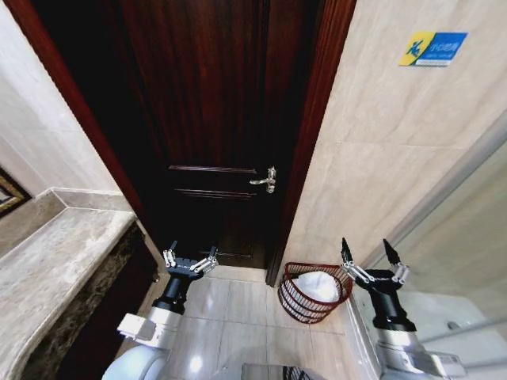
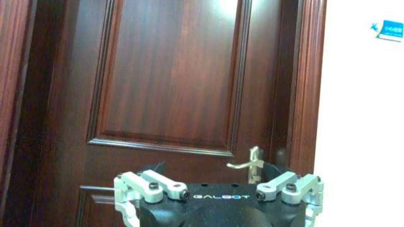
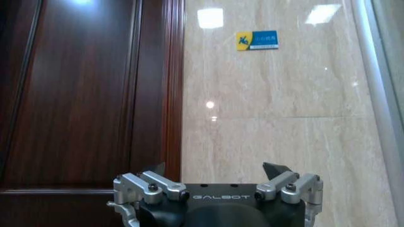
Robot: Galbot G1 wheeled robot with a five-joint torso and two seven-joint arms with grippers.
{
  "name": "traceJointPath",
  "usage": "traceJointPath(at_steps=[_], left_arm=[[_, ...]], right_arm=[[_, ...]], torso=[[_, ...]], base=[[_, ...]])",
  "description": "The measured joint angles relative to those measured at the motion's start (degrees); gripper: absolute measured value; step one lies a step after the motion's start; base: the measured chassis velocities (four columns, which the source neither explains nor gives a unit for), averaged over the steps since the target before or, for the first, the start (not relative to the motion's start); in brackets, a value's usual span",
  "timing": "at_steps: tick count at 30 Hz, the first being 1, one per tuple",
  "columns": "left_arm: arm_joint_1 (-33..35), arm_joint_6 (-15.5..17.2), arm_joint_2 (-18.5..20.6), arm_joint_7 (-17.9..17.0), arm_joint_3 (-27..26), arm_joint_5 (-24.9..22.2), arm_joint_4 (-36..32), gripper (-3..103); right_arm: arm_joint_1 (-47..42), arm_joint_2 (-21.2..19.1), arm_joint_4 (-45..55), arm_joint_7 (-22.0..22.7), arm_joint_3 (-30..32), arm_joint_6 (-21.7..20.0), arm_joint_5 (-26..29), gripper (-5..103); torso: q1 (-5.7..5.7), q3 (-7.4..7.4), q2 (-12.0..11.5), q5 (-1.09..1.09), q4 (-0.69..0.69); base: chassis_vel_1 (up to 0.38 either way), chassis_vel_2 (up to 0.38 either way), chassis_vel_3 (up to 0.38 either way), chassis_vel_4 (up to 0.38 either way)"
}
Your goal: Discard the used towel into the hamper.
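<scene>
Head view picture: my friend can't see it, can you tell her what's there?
A reddish-brown basket, the hamper, sits on the tiled floor by a dark wooden door, with something white inside. The left gripper and right gripper are held up, open and empty.

Left gripper (image 1: 191,259): I held it raised, fingers spread, empty.
Right gripper (image 1: 372,253): likewise raised, fingers apart, holding nothing.
</scene>
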Motion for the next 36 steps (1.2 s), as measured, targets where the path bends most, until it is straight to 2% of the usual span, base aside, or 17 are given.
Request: traceJointPath(at_steps=[36], left_arm=[[0.0,0.0,0.0,0.0,0.0,0.0,0.0,100]], right_arm=[[0.07,0.09,1.57,0.44,0.06,0.29,-1.33,100]], torso=[[-0.01,0.0,0.0,-0.01,0.0]], base=[[0.099,-0.096,-0.093,0.096]])
